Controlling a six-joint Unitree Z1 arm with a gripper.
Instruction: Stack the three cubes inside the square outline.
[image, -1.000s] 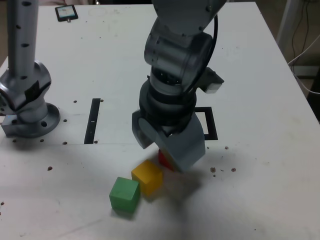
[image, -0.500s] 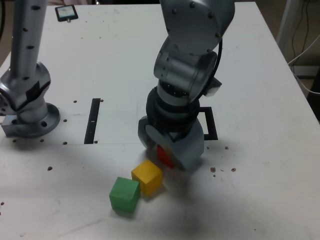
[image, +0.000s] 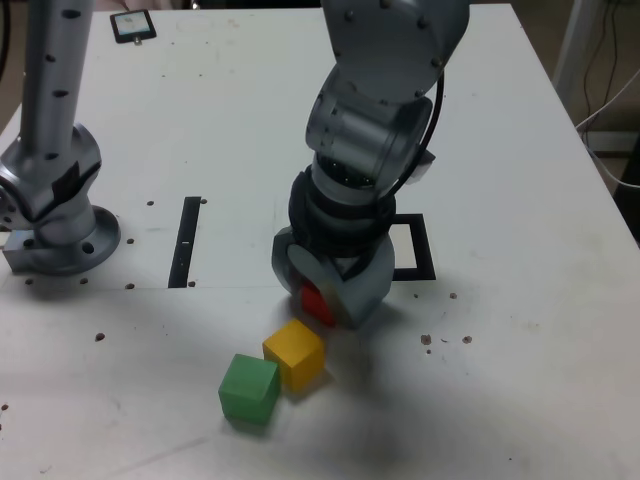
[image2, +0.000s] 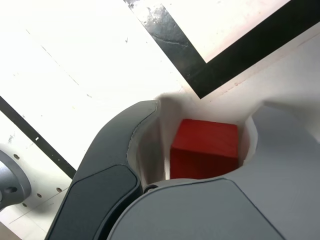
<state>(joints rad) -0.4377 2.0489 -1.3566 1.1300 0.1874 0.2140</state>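
Note:
The red cube (image: 318, 303) sits between the jaws of my gripper (image: 323, 306), just off the square outline's (image: 418, 270) near corner on the exterior view's left. In the wrist view the red cube (image2: 204, 148) fills the gap between the two grey fingers (image2: 115, 165) of the gripper (image2: 202, 150), which is shut on it, with the black corner of the square outline (image2: 200, 75) beyond. The yellow cube (image: 294, 352) and the green cube (image: 248, 387) rest on the table nearer the camera, touching each other. The arm hides much of the outline.
A narrow black strip (image: 186, 240) lies on the white table towards the exterior view's left, beside the arm's grey base (image: 55, 205). A small dark device (image: 131, 25) lies at the far edge. Small dark specks (image: 445, 340) dot the tabletop.
The jaws have narrowed from wide open around the red cube to shut on it. Gripper and cube have shifted slightly away from the yellow cube, towards the outline.

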